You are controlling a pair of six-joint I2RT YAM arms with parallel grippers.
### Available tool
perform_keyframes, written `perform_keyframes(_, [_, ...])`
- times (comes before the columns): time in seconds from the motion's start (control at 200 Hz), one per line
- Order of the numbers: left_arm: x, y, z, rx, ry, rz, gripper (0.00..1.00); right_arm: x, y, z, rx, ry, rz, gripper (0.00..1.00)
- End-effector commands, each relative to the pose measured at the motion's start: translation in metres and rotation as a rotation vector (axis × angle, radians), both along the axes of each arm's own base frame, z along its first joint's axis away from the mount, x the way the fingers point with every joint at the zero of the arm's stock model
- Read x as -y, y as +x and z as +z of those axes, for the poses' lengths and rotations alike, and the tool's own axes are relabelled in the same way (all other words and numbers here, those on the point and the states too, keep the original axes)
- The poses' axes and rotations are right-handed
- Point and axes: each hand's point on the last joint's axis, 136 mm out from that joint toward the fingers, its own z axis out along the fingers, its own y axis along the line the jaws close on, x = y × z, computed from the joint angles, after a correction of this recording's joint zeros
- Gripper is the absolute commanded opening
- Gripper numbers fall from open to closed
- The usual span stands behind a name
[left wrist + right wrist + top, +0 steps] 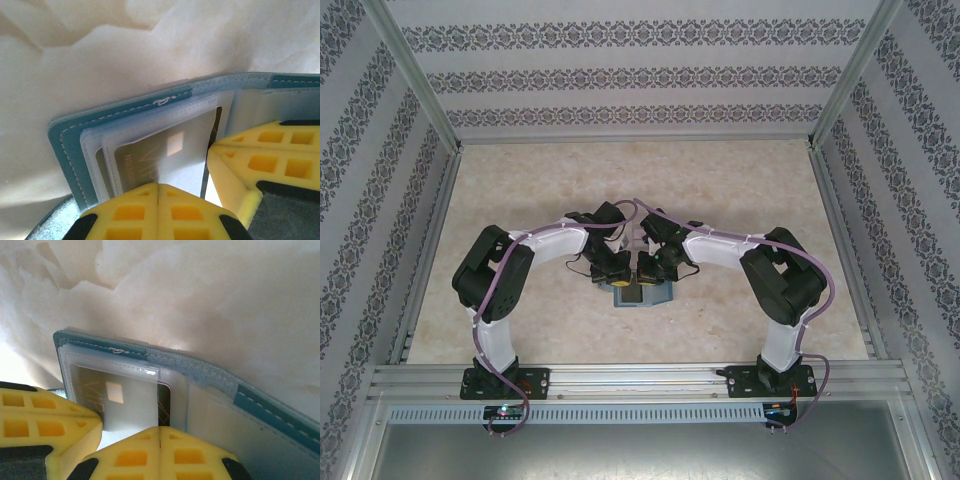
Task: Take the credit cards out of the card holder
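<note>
The teal-blue card holder (642, 296) lies open on the table between both arms. Its teal stitched edge (70, 145) frames clear inner sleeves. A dark olive card marked VIP (145, 155) sits inside one sleeve, and a black card with thin orange lines (164, 405) shows as a strip beside it. My left gripper (158, 186) is shut, its yellow tips resting against the sleeve over the VIP card. My right gripper (160, 429) is shut too, tips at the black card's sleeve. I cannot tell whether either pinches a sleeve or card. The two grippers sit close together (638, 268).
The beige marbled tabletop (520, 190) spreads round the card holder. Aluminium rails (640, 380) run along the near edge, and patterned walls (380, 150) enclose the sides and back. The right gripper's yellow finger (250, 165) crowds the left wrist view.
</note>
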Motion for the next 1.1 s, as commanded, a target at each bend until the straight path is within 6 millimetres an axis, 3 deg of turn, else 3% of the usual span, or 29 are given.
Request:
perform_keyframes(0.0, [-0.001, -0.002, -0.004, -0.001, 0.017, 0.002, 0.00, 0.016, -0.005, -0.008, -0.009, -0.098, 0.002, 0.03])
perform_keyframes(0.355, [-0.002, -0.004, -0.004, -0.001, 0.022, 0.002, 0.00, 0.031, -0.004, -0.004, 0.029, -0.233, 0.047, 0.03])
perform_keyframes(0.645, [-0.009, -0.006, -0.013, -0.016, 0.071, -0.001, 0.00, 0.017, 0.000, 0.015, 0.043, -0.111, 0.010, 0.15])
perform_keyframes(1.099, [-0.021, -0.011, -0.026, -0.038, 0.142, -0.018, 0.00, 0.020, -0.007, 0.007, -0.014, -0.037, -0.049, 0.27])
